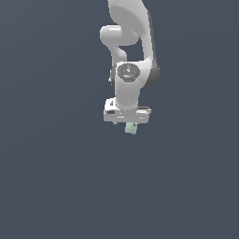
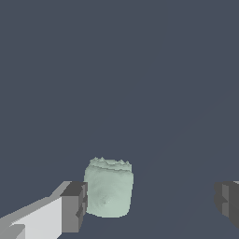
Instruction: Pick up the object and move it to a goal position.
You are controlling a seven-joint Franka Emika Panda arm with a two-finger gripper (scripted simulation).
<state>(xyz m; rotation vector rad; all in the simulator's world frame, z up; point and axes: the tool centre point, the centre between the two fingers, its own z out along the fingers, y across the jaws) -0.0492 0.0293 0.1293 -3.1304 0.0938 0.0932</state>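
We are looking at the grasping step, by our reading. In the wrist view, going left to right, one dark finger pad (image 2: 73, 207) is sitting just beside the block (image 2: 108, 187), perhaps touching its side, then comes a wide stretch of bare floor, and the other pad (image 2: 227, 200) is standing well apart at the far side. So the gripper (image 2: 150, 203) is standing spread, clamped on nothing, with the pale green block lying between its fingers but hard against one of them.

In the exterior view the arm (image 1: 128, 42) is reaching down, and the block (image 1: 131, 128) is showing just below the gripper's white bar.

We judge the next move calls for bringing the fingers together on the block, ideally after centring it, before lifting toward the goal, which we cannot see marked anywhere.
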